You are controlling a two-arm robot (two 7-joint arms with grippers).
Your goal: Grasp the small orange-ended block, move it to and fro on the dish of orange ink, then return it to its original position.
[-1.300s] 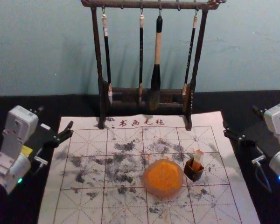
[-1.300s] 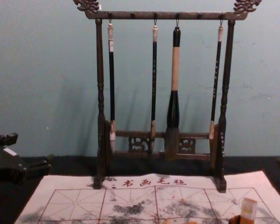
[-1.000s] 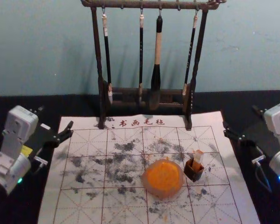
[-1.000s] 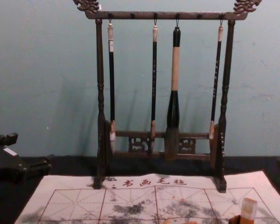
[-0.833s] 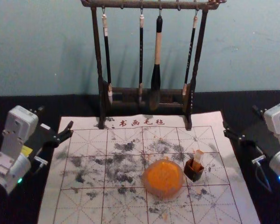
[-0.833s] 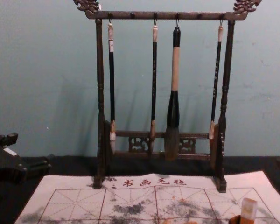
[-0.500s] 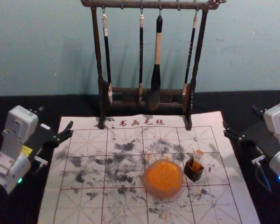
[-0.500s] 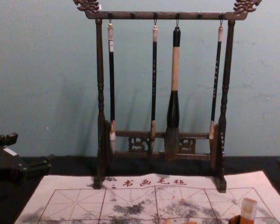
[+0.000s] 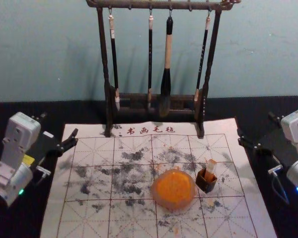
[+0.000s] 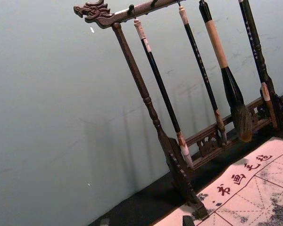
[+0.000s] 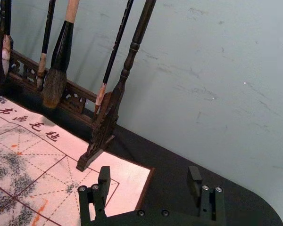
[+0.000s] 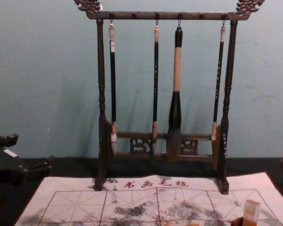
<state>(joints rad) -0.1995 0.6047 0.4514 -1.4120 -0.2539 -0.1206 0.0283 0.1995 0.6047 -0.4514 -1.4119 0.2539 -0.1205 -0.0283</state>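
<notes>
Find the small orange-ended block [image 9: 210, 169] standing with a slight lean in a small dark holder [image 9: 206, 185], on the right half of the mat [image 9: 52, 218]. Find the dish of orange ink [image 9: 175, 206] just to the left of this holder; hard to tell touching from almost touching. See the right gripper [image 11: 148, 170] beyond the mat's right edge, well apart from the block, with fingers spread and nothing between them. See also the left gripper [image 9: 58, 125] idle at the left edge, likewise spread and empty.

Judging from this, still to do: the whole task, starting with the reach, probably by the right arm. Better to come from above and to close only on the exposed upper part. By going too low, a risk of pushing the holder against the dish and spilling ink. By pinching across the lean, a risk of twisting the block or lifting the holder together with it. By pressing hard near the dish's rim, a danger of tipping it or sliding it along the mat. For the return, careful alignment needed, to avoid catching the holder's edge with the block and knocking it over.
</notes>
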